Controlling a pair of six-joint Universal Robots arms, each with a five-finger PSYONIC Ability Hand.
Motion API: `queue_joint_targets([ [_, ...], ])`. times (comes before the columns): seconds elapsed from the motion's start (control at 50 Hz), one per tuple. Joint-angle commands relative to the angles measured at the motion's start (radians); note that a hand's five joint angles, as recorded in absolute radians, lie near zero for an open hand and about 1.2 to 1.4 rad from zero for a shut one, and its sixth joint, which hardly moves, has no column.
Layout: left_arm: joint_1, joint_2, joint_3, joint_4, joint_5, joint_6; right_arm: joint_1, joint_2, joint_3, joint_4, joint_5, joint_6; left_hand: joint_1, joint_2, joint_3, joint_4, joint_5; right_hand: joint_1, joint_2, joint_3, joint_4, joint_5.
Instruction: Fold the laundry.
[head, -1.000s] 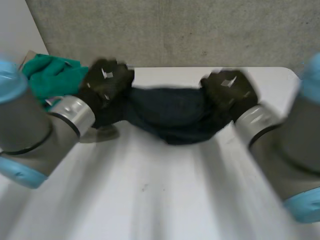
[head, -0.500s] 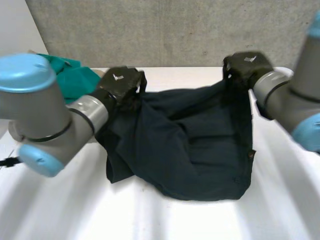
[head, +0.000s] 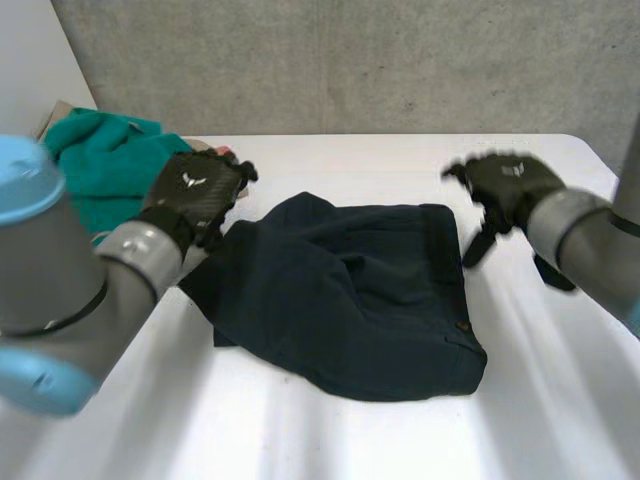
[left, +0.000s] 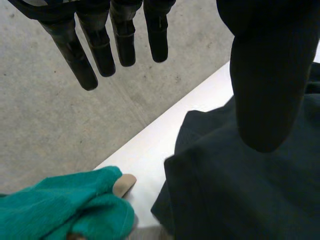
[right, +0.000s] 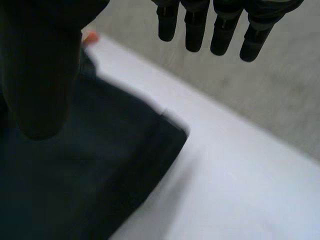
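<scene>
navy garment (head: 350, 300) lying crumpled btwn hands | L hand (head: 195, 195), R hand (head: 505, 185) hovering, fingers straight, empty | garment type unclear

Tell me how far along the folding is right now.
Early. The dark garment lies on the table, rumpled along its left side, with no neat fold visible. Nothing is in hand: the left hand and right hand are both open, holding nothing. Left to do: smooth and fold it, then the green cloth bunched beside the left hand.
</scene>
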Motion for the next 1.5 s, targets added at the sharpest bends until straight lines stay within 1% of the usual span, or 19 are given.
queue_joint_targets([
  [0.02, -0.001, 0.105, -0.23, 0.088, 0.094, 0.106, -0.001, -0.135, 0.254, 0.075, -0.069, -0.04, 0.168, 0.174, 0.175, 0.174, 0.17, 0.302, 0.294, 0.295, 0.296, 0.292],
  [0.14, 0.03, 0.034, -0.281, 0.126, 0.131, 0.258, 0.021, -0.227, 0.452, 0.072, -0.128, -0.054, 0.18, 0.185, 0.187, 0.186, 0.182, 0.391, 0.382, 0.383, 0.384, 0.38],
  [0.2, 0.078, -0.018, -0.275, 0.127, 0.142, 0.307, 0.047, -0.261, 0.527, 0.032, -0.131, -0.057, 0.18, 0.185, 0.187, 0.186, 0.182, 0.388, 0.379, 0.38, 0.381, 0.377],
  [0.28, 0.128, -0.095, -0.254, 0.131, 0.177, 0.352, 0.087, -0.259, 0.592, -0.06, -0.126, -0.055, 0.177, 0.182, 0.184, 0.183, 0.179, 0.37, 0.362, 0.363, 0.363, 0.36],
  [0.42, 0.149, -0.205, -0.185, 0.138, 0.22, 0.369, 0.104, -0.238, 0.653, -0.195, -0.091, -0.043, 0.185, 0.191, 0.193, 0.191, 0.187, 0.232, 0.224, 0.225, 0.226, 0.222],
  [0.5, 0.151, -0.242, -0.146, 0.15, 0.218, 0.369, 0.118, -0.198, 0.664, -0.284, -0.085, -0.04, 0.429, 0.434, 0.436, 0.434, 0.43, 0.203, 0.194, 0.195, 0.196, 0.192],
  [0.58, 0.143, -0.256, -0.126, 0.164, 0.215, 0.367, 0.122, -0.126, 0.659, -0.379, -0.08, -0.04, 0.798, 0.803, 0.805, 0.804, 0.8, 0.206, 0.197, 0.198, 0.199, 0.195],
  [0.66, 0.134, -0.259, -0.114, 0.166, 0.212, 0.366, 0.124, -0.063, 0.641, -0.439, -0.071, -0.045, 1.048, 1.053, 1.055, 1.054, 1.05, 0.209, 0.2, 0.201, 0.202, 0.198],
  [0.84, 0.123, -0.25, -0.102, 0.163, 0.2, 0.354, 0.16, 0.058, 0.569, -0.569, -0.013, -0.058, 1.048, 1.054, 1.056, 1.054, 1.05, 0.25, 0.241, 0.242, 0.243, 0.239],
  [0.94, 0.102, -0.202, -0.091, 0.146, 0.163, 0.337, 0.185, 0.107, 0.495, -0.592, 0.053, -0.068, 1.048, 1.054, 1.056, 1.054, 1.05, 0.431, 0.423, 0.423, 0.424, 0.421],
  [1.0, 0.094, -0.129, -0.086, 0.123, 0.145, 0.279, 0.188, 0.126, 0.472, -0.592, 0.058, -0.075, 1.048, 1.054, 1.056, 1.054, 1.05, 0.493, 0.485, 0.486, 0.487, 0.483],
  [1.04, 0.089, -0.089, -0.076, 0.105, 0.143, 0.21, 0.19, 0.152, 0.448, -0.592, 0.06, -0.094, 1.048, 1.054, 1.056, 1.054, 1.05, 0.666, 0.657, 0.658, 0.659, 0.655],
  [1.1, 0.086, -0.057, -0.048, 0.068, 0.145, 0.127, 0.19, 0.166, 0.419, -0.594, 0.069, -0.126, 1.048, 1.054, 1.056, 1.054, 1.05, 1.151, 1.143, 1.143, 1.144, 1.141],
  [1.12, 0.086, -0.049, -0.042, 0.054, 0.145, 0.11, 0.187, 0.164, 0.414, -0.594, 0.069, -0.135, 1.048, 1.054, 1.056, 1.054, 1.05, 1.153, 1.145, 1.145, 1.146, 1.143],
  [1.24, 0.094, 0.009, 0.016, -0.064, 0.146, 0.035, 0.17, 0.127, 0.377, -0.559, 0.07, -0.17, 1.048, 1.054, 1.056, 1.054, 1.05, 1.153, 1.145, 1.145, 1.146, 1.143],
  [1.3, 0.091, 0.034, 0.058, -0.125, 0.145, 0.015, 0.159, -0.007, 0.343, -0.47, 0.066, -0.19, 1.048, 1.054, 1.056, 1.054, 1.05, 1.153, 1.145, 1.145, 1.146, 1.143],
  [1.38, 0.086, 0.109, 0.128, -0.21, 0.142, -0.004, 0.125, -0.175, 0.206, -0.222, 0.055, -0.245, 1.048, 1.054, 1.056, 1.054, 1.05, 1.153, 1.145, 1.145, 1.146, 1.143],
  [1.4, 0.086, 0.12, 0.145, -0.227, 0.142, -0.008, 0.098, -0.205, 0.123, -0.107, 0.046, -0.258, 1.048, 1.054, 1.056, 1.054, 1.05, 1.153, 1.145, 1.145, 1.146, 1.143],
  [1.5, 0.089, 0.232, 0.256, -0.36, 0.136, -0.063, 0.01, -0.229, -0.098, 0.191, -0.022, -0.272, 1.048, 1.054, 1.056, 1.054, 1.05, 1.153, 1.145, 1.145, 1.146, 1.143],
])
